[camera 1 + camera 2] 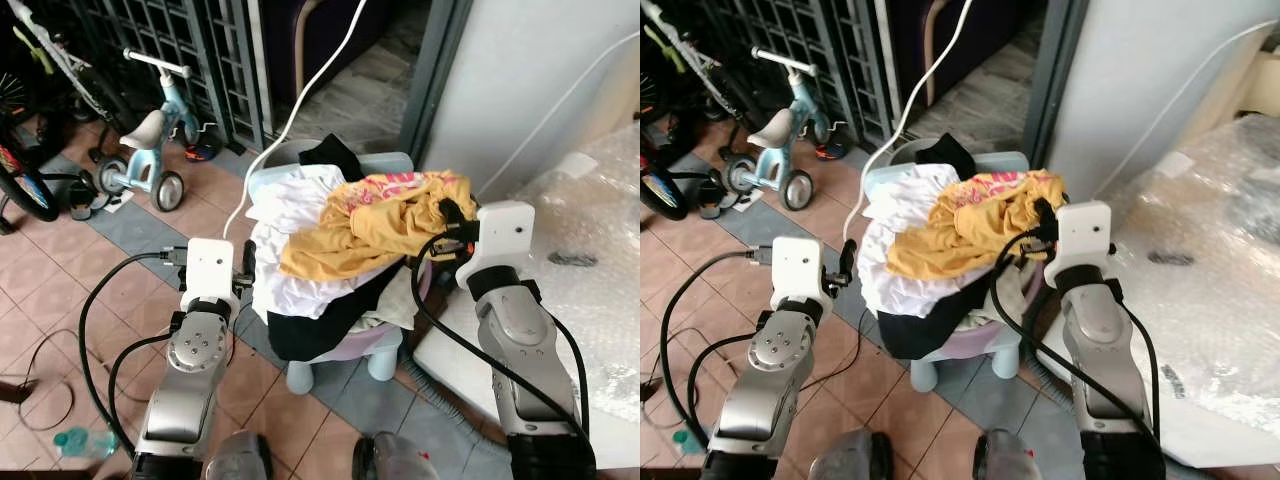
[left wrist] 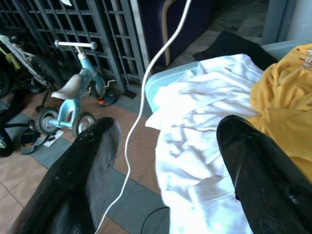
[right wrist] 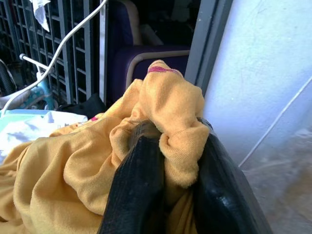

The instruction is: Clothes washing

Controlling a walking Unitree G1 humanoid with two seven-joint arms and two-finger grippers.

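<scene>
The laundry sits heaped in a pale basket [image 1: 395, 162] on a small stool [image 1: 300, 375], straight ahead of the robot and between its 2 arms. A yellow shirt [image 1: 360, 225] lies on top, draped across the heap with its long axis running from the robot's left to its right, over a white garment [image 1: 285, 215] and black clothes [image 1: 310, 330] below.

The right gripper [image 1: 450, 215] is at the shirt's right end, and the right wrist view shows its fingers [image 3: 139, 190] clamped on a bunched fold of the yellow cloth, which bulges up between them. So the right arm has the shirt by one end, and most of the fabric trails away to its left across the pile.

The left gripper [image 1: 245, 272] hangs just beside the left flank of the heap, its fingers [image 2: 83, 175] spread wide with the white garment ahead of them and nothing held.

By my reading, the lift depends on pulling the shirt up and to the right, away from the heap, so its length peels off without dragging the white garment. A white cable [image 1: 300, 105] runs past the basket's left side.
</scene>
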